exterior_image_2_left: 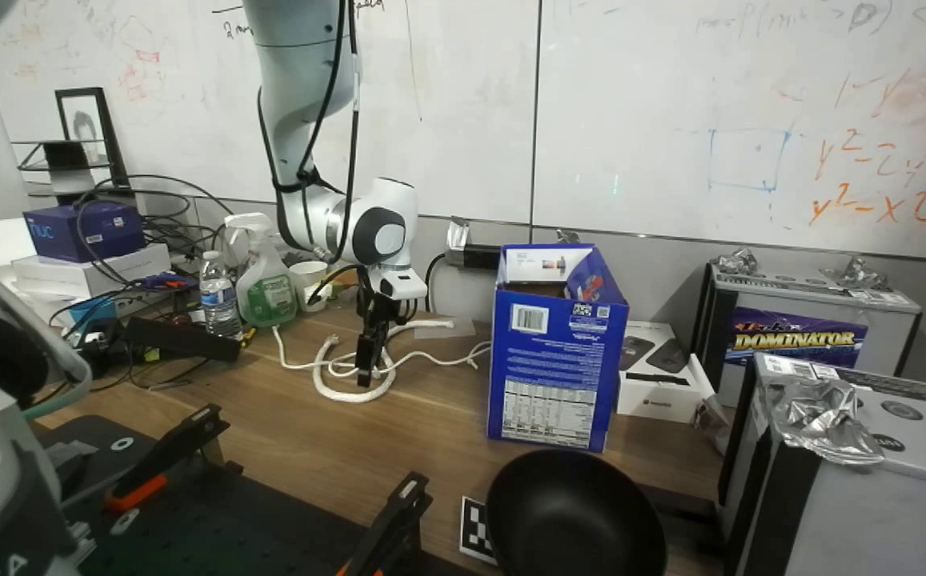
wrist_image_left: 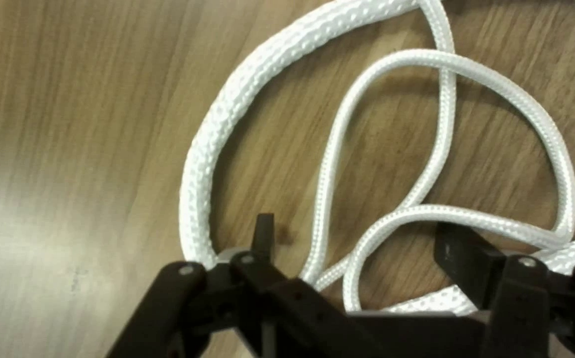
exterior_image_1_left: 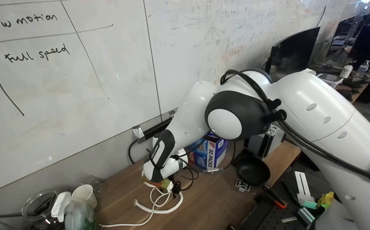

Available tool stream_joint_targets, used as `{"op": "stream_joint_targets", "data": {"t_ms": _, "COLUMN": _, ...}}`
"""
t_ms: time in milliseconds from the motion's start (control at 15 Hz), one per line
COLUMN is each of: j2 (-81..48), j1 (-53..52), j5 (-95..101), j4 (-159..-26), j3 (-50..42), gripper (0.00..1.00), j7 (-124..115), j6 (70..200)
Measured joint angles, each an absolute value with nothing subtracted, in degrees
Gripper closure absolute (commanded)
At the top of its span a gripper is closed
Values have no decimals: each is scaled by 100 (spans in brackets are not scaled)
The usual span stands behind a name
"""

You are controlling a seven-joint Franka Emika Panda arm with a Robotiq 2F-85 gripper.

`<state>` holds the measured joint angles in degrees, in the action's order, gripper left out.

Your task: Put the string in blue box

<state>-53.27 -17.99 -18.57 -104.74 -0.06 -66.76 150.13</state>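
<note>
In the wrist view the gripper (wrist_image_left: 359, 232) stands with its jaws wide apart, strands of the string (wrist_image_left: 445, 149) crossing the gap between them — whether either jaw touches the cord, I cannot tell. The string lies in loose, crossing loops on the wooden table (wrist_image_left: 93, 124), partly ringed by a thicker white rope (wrist_image_left: 203, 164). In an exterior view the blue box (exterior_image_2_left: 555, 364) stands upright with its top open, near a black pan (exterior_image_2_left: 575, 520), and a stretch of thin cord runs toward its side — contact there is unclear.
</note>
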Motion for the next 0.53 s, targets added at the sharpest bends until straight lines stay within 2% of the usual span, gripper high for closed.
{"op": "stream_joint_targets", "data": {"t_ms": 400, "j2": -5314, "j1": -1799, "j5": -1836, "j4": -10425, "j3": -20, "gripper": 93, "j7": -6682, "j6": 14964}}
{"op": "stream_joint_targets", "data": {"t_ms": 533, "j2": -5293, "j1": -1799, "j5": -1817, "j4": -10425, "j3": -29, "gripper": 95, "j7": -6694, "j6": 14890}}
